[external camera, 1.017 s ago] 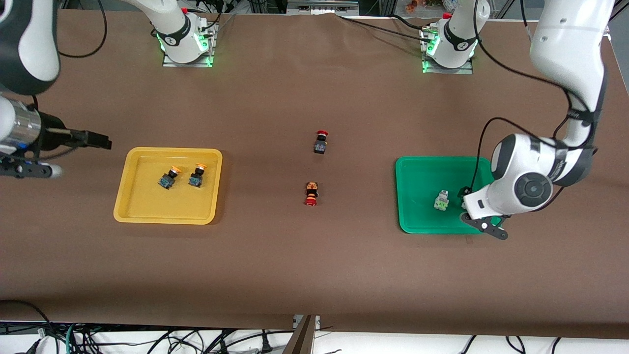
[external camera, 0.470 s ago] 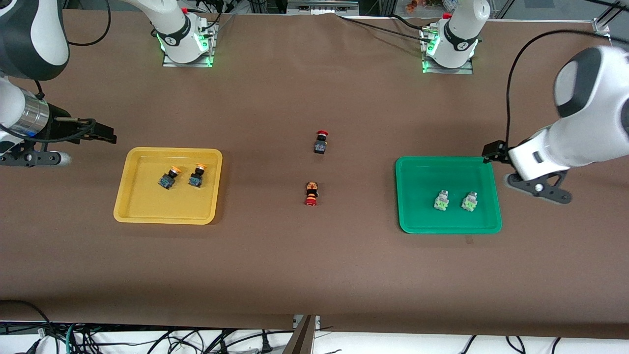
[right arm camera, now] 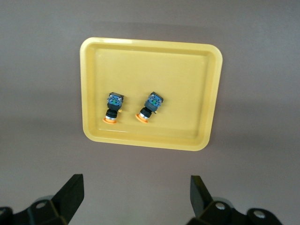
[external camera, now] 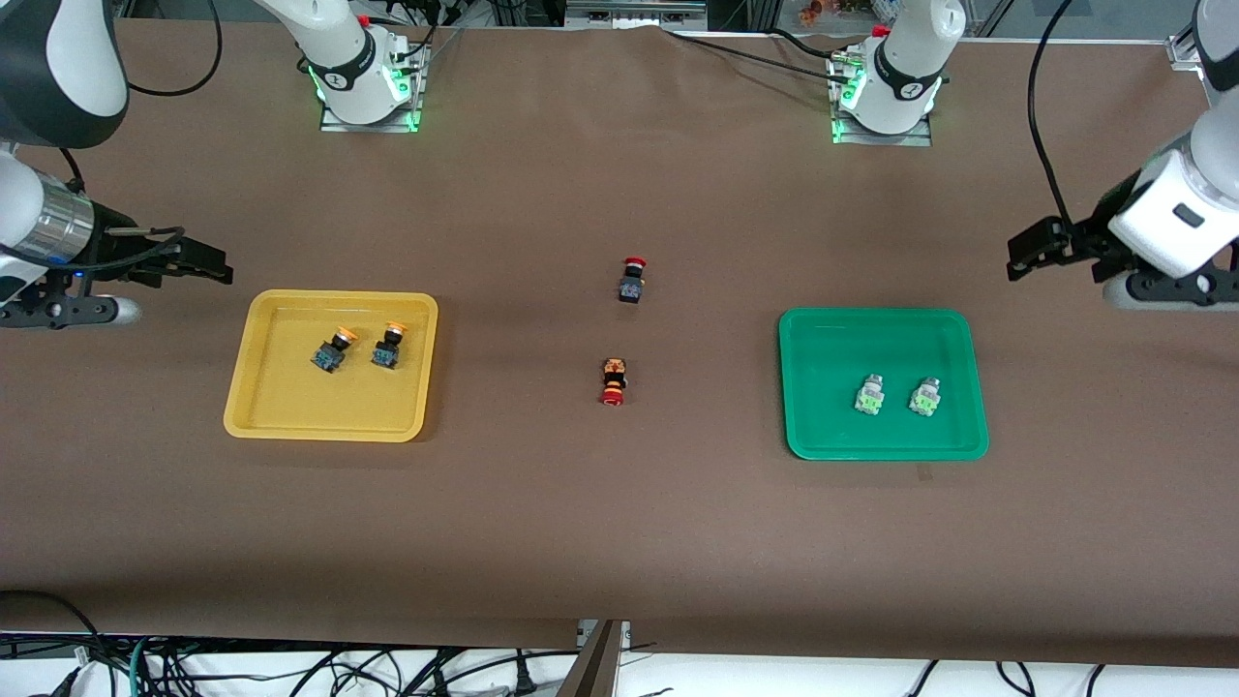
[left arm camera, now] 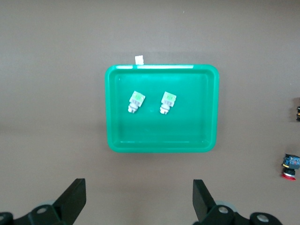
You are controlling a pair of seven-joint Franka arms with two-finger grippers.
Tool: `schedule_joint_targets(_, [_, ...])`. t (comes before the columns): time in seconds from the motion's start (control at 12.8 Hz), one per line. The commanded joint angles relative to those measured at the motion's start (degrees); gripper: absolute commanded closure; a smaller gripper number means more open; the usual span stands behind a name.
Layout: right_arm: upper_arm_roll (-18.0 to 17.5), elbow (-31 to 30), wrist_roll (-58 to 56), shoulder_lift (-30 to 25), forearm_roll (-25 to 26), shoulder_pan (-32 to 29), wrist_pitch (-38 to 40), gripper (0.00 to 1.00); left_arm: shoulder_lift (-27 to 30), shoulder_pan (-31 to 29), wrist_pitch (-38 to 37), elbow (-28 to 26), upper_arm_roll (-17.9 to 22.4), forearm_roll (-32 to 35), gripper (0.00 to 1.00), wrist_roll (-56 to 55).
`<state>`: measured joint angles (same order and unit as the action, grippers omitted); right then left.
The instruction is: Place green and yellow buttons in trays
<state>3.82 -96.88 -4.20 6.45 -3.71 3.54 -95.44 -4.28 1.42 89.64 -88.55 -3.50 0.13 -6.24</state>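
Note:
Two whitish green buttons lie side by side in the green tray; they also show in the left wrist view, in the tray. Two dark buttons with orange-yellow caps lie in the yellow tray, also in the right wrist view. My left gripper is open and empty, up in the air past the green tray at the left arm's end of the table. My right gripper is open and empty, raised beside the yellow tray.
A black button with a red cap and an orange-and-black button with a red cap lie on the brown table between the trays. The arm bases stand along the table's edge farthest from the front camera.
My left gripper has let go of the second green button in the green tray, risen and drawn back off the tray toward the left arm's end. My right gripper has barely shifted.

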Motion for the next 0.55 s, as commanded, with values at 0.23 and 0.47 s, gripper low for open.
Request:
schedule_joint_targets(0.23, [-6.3,0.1,0.2,-2.5,5.5,-6.0,3.1,0.00,0.9,1.0,1.2,-3.2,2.0,-1.1,0.00,-0.9])
schedule_joint_targets(0.47, [-6.9,0.1,0.2,-3.1,5.5,-5.9,3.1,0.00,0.6,1.4,1.2,-2.3,1.6,-0.6,0.00,-1.4])
